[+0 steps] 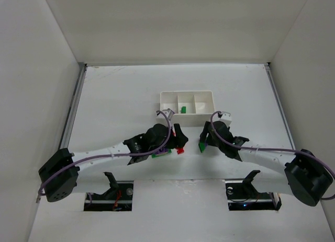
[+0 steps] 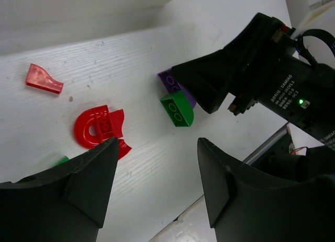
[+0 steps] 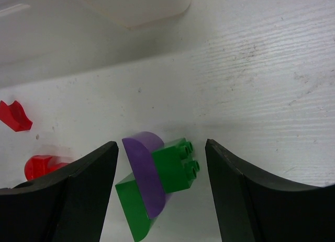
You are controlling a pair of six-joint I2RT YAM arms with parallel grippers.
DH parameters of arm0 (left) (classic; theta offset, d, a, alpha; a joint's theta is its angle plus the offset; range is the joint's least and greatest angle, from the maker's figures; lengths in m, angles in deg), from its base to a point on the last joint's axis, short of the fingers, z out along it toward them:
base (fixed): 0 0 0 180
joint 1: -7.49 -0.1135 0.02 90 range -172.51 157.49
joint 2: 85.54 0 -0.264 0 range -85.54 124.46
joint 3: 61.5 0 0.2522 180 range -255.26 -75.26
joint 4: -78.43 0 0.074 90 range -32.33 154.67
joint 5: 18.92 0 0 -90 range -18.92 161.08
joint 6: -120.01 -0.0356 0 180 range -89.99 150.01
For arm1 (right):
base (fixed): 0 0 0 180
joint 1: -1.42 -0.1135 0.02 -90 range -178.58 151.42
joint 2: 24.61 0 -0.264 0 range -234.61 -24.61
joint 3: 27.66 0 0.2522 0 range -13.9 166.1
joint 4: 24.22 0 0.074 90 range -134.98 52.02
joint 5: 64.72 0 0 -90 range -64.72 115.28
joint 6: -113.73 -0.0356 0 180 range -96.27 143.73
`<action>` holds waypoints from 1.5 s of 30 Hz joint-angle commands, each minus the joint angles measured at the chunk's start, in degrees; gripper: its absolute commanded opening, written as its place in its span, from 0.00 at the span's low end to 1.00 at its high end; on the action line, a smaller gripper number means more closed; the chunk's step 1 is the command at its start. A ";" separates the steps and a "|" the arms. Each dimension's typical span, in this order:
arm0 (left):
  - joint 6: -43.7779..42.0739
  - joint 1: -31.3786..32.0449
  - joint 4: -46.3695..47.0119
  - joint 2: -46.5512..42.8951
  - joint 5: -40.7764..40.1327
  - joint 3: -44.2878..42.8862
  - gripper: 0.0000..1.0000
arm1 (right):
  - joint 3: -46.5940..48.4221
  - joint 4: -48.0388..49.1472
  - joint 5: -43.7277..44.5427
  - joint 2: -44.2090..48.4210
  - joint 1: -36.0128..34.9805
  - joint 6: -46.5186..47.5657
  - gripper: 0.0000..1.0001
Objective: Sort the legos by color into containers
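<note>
My right gripper (image 3: pixel 162 187) is open, its fingers on either side of a small cluster lying on the table: a purple rounded brick (image 3: pixel 145 171) between a green studded brick (image 3: pixel 175 168) and a green rounded brick (image 3: pixel 133 210). In the top view the cluster shows as a green brick (image 1: pixel 201 147) at the right gripper (image 1: pixel 205 141). My left gripper (image 2: pixel 157 171) is open and empty over bare table, near a red arch (image 2: pixel 97 128) and a red wedge (image 2: pixel 43 79). The white tray (image 1: pixel 168 97) holds one green brick (image 1: pixel 183 110) in its middle compartment.
In the left wrist view the right gripper's black body (image 2: pixel 261 69) sits over the green brick (image 2: pixel 178 109) and purple brick (image 2: pixel 168 80). Red pieces (image 3: pixel 14 116) lie left of the right gripper. A green and purple brick (image 1: pixel 161 154) lies under the left gripper. White walls enclose the table.
</note>
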 commanded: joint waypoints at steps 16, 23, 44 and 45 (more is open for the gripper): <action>3.02 4.23 9.30 3.71 1.24 2.28 0.66 | 4.92 -0.70 -0.48 -1.90 -1.15 -0.35 0.49; 2.85 4.14 12.82 5.30 0.80 1.84 0.70 | 6.85 -1.41 -6.19 4.52 -1.06 0.53 0.49; 2.06 5.20 12.73 7.58 -5.18 -0.70 0.71 | 6.15 1.49 -8.04 11.29 -7.03 -1.40 0.50; 1.88 5.28 13.08 7.58 -5.61 -0.70 0.71 | 6.06 1.93 -8.39 11.47 -7.12 -1.58 0.50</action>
